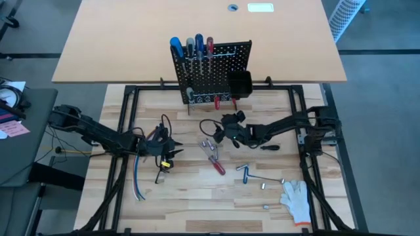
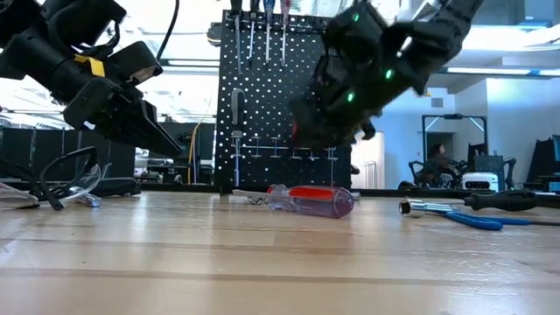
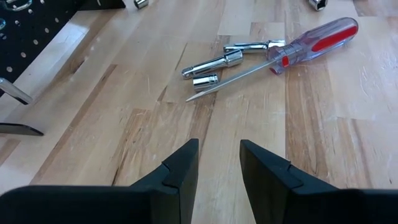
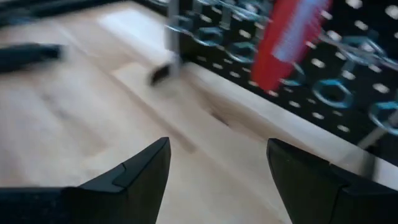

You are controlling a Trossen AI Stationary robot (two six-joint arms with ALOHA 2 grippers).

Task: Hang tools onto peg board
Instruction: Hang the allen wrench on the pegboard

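Note:
The black peg board point(image 1: 211, 71) stands upright at the table's far side. Screwdrivers point(image 1: 190, 47) stick up along its top, and a red handle point(image 4: 289, 37) hangs on its front. A screwdriver with a clear and red handle point(image 3: 317, 38) lies flat on the table beside chrome sockets point(image 3: 211, 65). My left gripper point(image 3: 219, 146) hovers open to their left, above the wood, with nothing between its fingers. My right gripper point(image 4: 217, 146) is open wide in front of the board's lower part, also with nothing between its fingers. It shows in the high view as the right gripper point(image 1: 218, 134).
A black bin point(image 1: 239, 84) is fixed to the board's right side. A black-handled tool point(image 1: 270, 147), thin keys and bits point(image 1: 248, 170) and a white glove point(image 1: 296, 200) lie toward the right. Coloured cables point(image 1: 138, 182) trail at the left near edge.

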